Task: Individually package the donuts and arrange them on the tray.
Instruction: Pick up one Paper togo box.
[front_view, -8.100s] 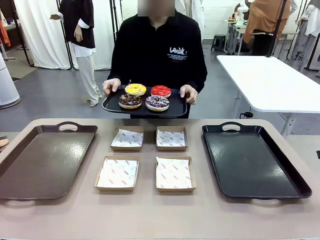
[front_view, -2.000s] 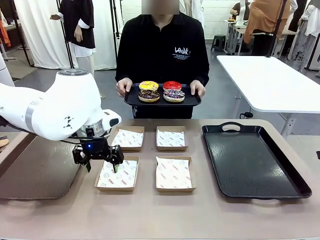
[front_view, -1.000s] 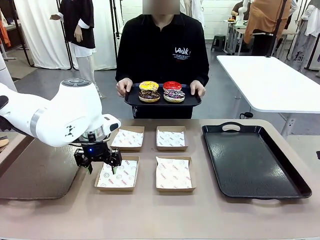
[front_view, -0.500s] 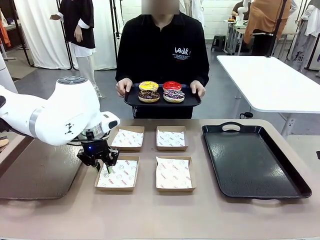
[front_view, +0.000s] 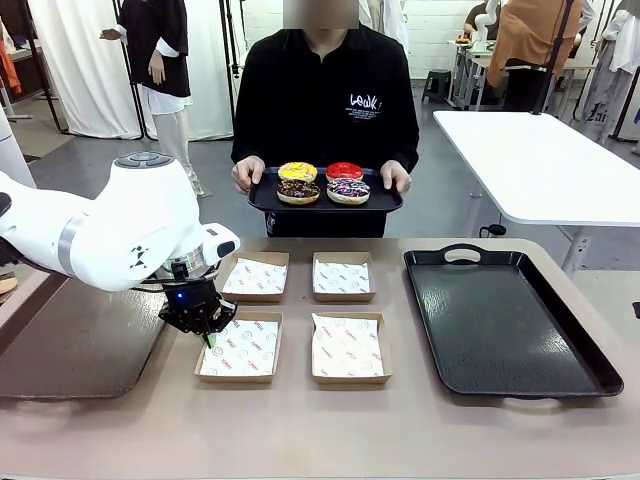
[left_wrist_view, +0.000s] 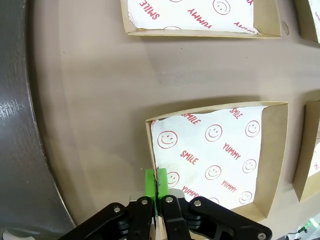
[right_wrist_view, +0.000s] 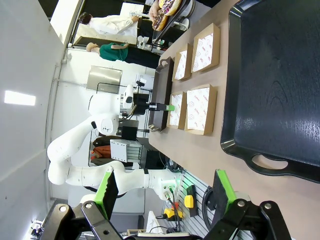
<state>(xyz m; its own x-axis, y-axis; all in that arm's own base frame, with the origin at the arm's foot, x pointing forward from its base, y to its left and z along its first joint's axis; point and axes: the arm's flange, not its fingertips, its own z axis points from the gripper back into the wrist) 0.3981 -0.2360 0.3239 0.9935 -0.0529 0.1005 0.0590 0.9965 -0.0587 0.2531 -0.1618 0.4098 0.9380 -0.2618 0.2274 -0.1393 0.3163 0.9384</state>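
Note:
Several donuts lie on a small black tray (front_view: 325, 204) that the person holds at the far side: yellow-iced (front_view: 297, 171), red-iced (front_view: 344, 171), chocolate (front_view: 298, 191) and sprinkled (front_view: 348, 190). My left gripper (front_view: 207, 336) is shut on the left wall of the near-left cardboard box (front_view: 240, 348). In the left wrist view the green pads (left_wrist_view: 149, 181) pinch that box's wall (left_wrist_view: 153, 150) at its paper-lined edge. My right gripper (right_wrist_view: 165, 186) hangs open with nothing between its fingers, raised clear of the large black tray (front_view: 510, 320).
Three more paper-lined boxes stand mid-table: near-right (front_view: 347, 347), far-left (front_view: 255, 277) and far-right (front_view: 343, 277). A large brown tray (front_view: 70, 345) lies at the left, partly behind my left arm. Bare table runs along the front edge.
The left gripper's fingers, open a second ago beside the near-left box, have closed on its left wall. The box has shifted slightly to the right. The person and the donuts have stayed put.

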